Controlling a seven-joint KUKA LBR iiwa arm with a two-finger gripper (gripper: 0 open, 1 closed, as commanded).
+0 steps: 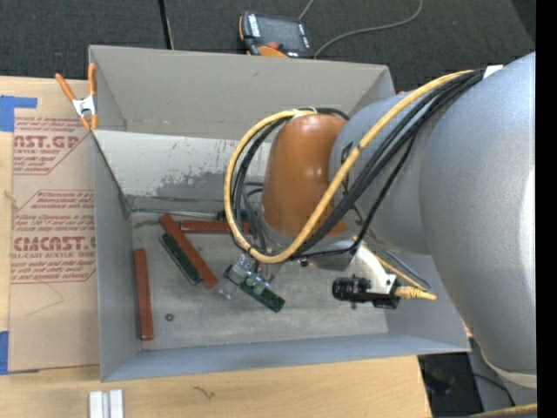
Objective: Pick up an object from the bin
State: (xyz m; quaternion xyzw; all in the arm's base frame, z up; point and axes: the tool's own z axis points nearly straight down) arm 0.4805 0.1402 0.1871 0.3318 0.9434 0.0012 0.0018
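My gripper (244, 277) sits low over the bin floor near the middle, mostly hidden under the arm's orange cover. A short green strip (269, 299) lies at its lower right tip, touching or just below it; I cannot tell whether it is held. To the left, a brown stick (193, 256) lies diagonally with a dark green strip (178, 257) alongside it. Another brown stick (211, 226) lies flat behind them, running under the arm.
A third brown stick (142, 293) lies along the bin's left wall. A black camera with a yellow cable is mounted on the arm at the right. The arm and its cables cover the bin's right half.
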